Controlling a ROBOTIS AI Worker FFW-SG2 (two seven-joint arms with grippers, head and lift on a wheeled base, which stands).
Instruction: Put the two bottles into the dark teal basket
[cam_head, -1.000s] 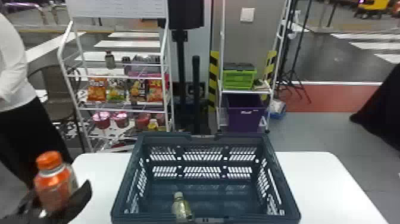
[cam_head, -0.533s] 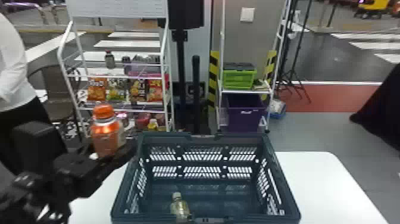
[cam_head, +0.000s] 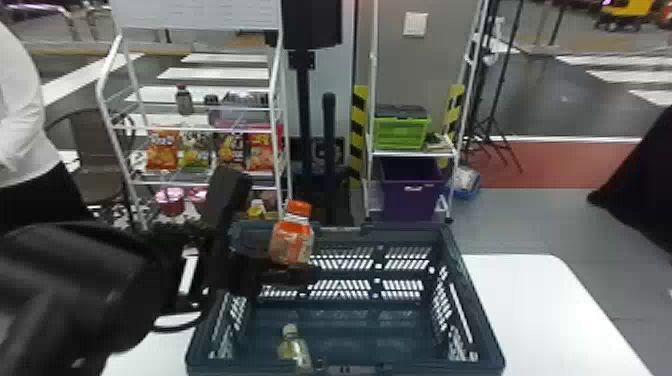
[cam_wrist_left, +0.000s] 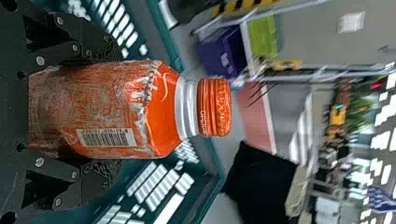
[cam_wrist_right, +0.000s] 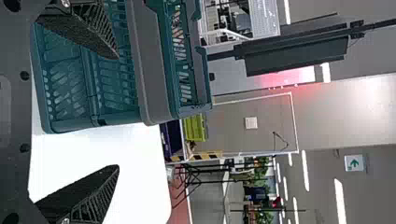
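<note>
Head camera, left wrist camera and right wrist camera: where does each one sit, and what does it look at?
Head view: on the robot's head, facing forward and down at the basket; left arm in sight.
Left wrist view: on the left wrist, facing out along the orange bottle in the left gripper.
Right wrist view: on the right wrist, facing out past the open right gripper.
Head and left wrist views share that bottle.

A green crate (cam_head: 401, 134) sits above a purple bin (cam_head: 412, 197).
</note>
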